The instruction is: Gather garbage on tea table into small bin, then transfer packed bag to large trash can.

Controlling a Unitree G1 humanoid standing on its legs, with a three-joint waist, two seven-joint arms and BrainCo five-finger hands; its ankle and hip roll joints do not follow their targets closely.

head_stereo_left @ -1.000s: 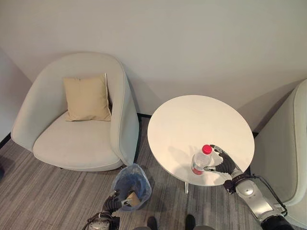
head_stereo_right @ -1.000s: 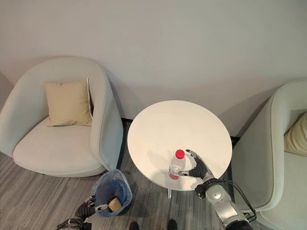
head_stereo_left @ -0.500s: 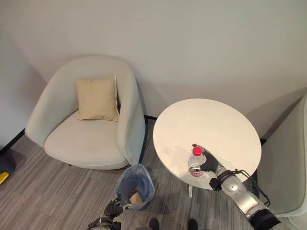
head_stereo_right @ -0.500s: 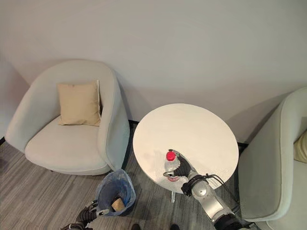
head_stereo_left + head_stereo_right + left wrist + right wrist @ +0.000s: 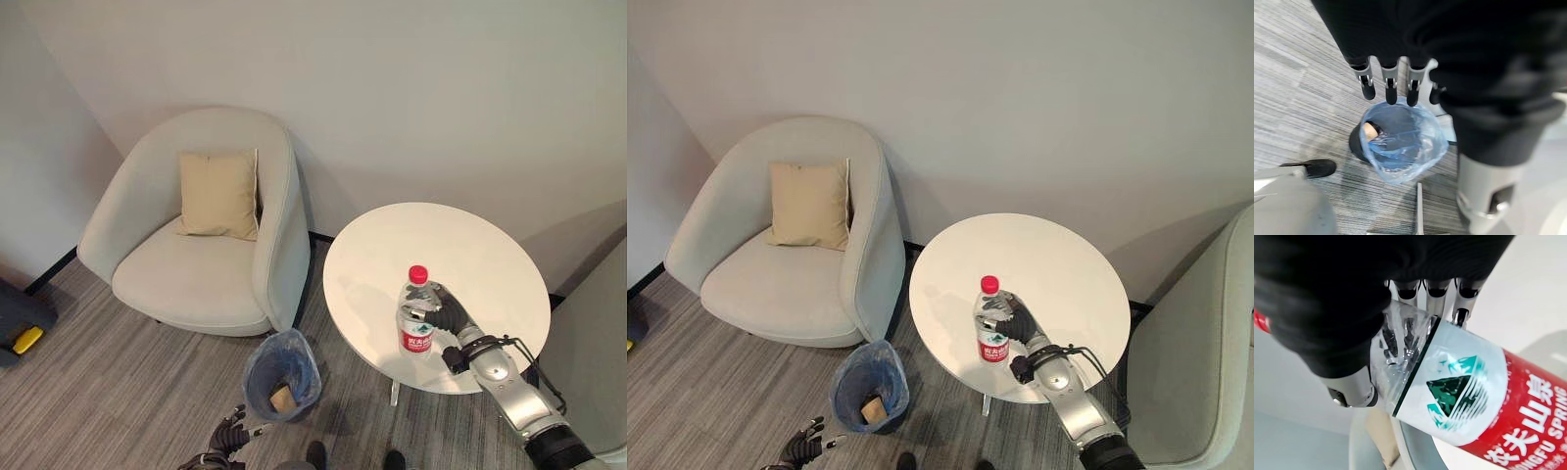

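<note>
A clear water bottle [image 5: 415,315] with a red cap and a red-and-white label stands upright over the near part of the round white tea table [image 5: 460,245]. My right hand [image 5: 449,313] is shut on it, and in the right wrist view its fingers [image 5: 1436,294] curl round the clear body of the bottle [image 5: 1459,382]. On the floor left of the table stands the small bin [image 5: 299,354], lined with a blue bag, with a tan scrap [image 5: 282,397] inside. My left hand [image 5: 230,441] hangs open below the bin, its straight fingers [image 5: 1387,87] just short of the bag's rim [image 5: 1400,142].
A pale armchair [image 5: 196,264] with a beige cushion [image 5: 220,194] stands left of the table, close to the bin. A second pale armchair [image 5: 1205,343] is at the right edge. A dark and yellow object [image 5: 20,333] lies on the carpet at far left.
The camera has shifted. My right hand has closed round the bottle and raised it. My left hand has dropped back from the bin's rim.
</note>
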